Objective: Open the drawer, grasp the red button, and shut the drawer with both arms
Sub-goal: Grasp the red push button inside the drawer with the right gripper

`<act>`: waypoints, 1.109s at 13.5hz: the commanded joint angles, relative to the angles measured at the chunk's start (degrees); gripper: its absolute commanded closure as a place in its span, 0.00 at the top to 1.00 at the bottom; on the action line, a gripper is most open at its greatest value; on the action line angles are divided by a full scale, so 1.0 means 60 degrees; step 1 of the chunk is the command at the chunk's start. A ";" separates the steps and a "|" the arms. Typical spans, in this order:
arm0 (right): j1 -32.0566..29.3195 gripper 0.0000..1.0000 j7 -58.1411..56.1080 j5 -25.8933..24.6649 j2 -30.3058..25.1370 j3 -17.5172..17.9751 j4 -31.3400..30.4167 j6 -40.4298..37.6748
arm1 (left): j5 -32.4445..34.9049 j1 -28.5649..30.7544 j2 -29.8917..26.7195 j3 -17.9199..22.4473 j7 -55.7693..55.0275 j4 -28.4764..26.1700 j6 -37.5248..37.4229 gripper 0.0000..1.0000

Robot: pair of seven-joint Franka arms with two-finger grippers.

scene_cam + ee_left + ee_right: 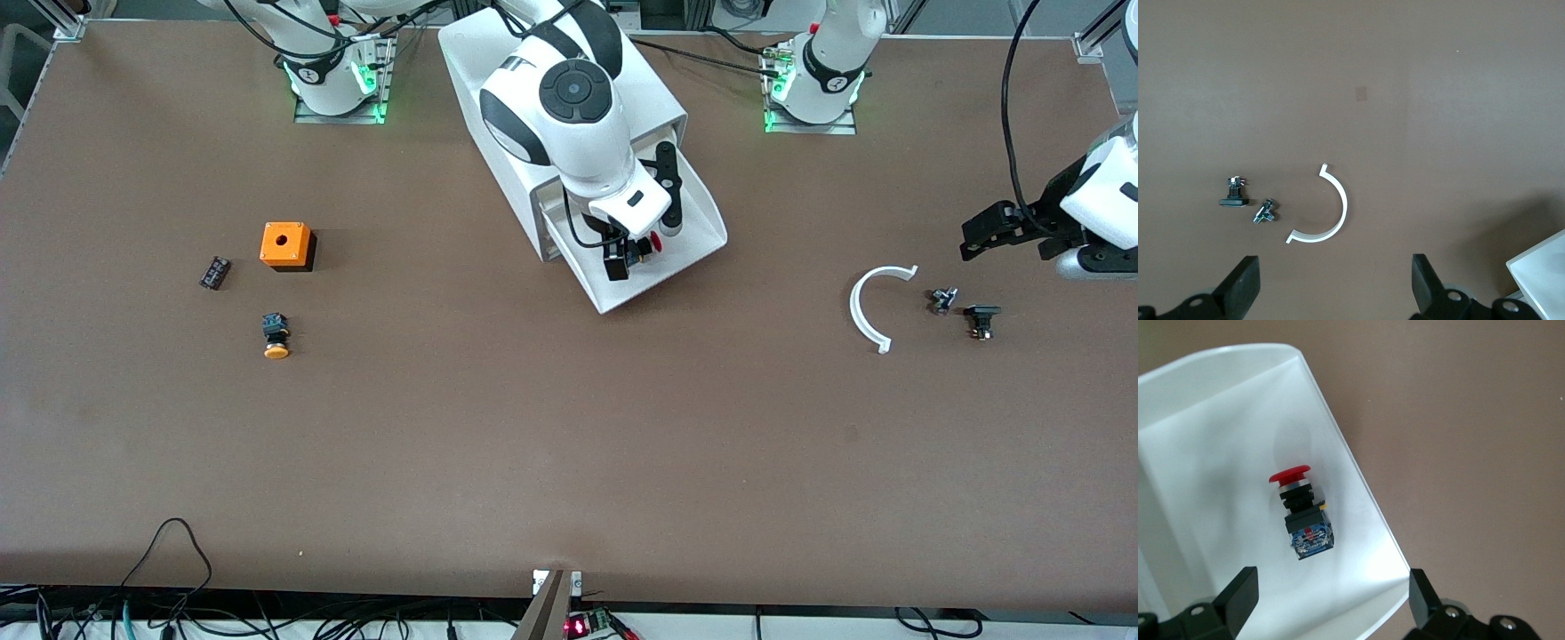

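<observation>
The drawer (pixel 698 213) stands pulled out of the white cabinet (pixel 471 53) toward the front camera. The red-capped button (pixel 654 240) lies on its side on the drawer floor; the right wrist view shows it (pixel 1301 513) with its black body and blue base. My right gripper (pixel 644 229) hangs open over the drawer, its fingers well above the button and not touching it; the right wrist view also shows the gripper (pixel 1330 603). My left gripper (pixel 982 233) is open and empty over the table at the left arm's end, and it shows in the left wrist view (pixel 1333 287).
A white curved piece (pixel 867 307) and two small dark parts (pixel 942 300) (pixel 981 320) lie under the left gripper's area. Toward the right arm's end lie an orange box with a hole (pixel 286 244), a yellow-capped button (pixel 276 338) and a small black part (pixel 214 272).
</observation>
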 commanded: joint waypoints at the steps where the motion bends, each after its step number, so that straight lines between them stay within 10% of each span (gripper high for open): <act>1: -0.0047 1.00 -0.0709 -0.0592 0.0342 0.0301 0.0338 -0.0400 | 0.0218 -0.0029 0.0027 -0.0172 -0.0181 0.0105 -0.0120 1.00; 15: 0.0363 1.00 -0.0651 -0.1297 0.1133 0.0639 0.0353 -0.0535 | 0.0086 0.0073 0.0335 -0.0289 -0.0152 0.0603 -0.0134 1.00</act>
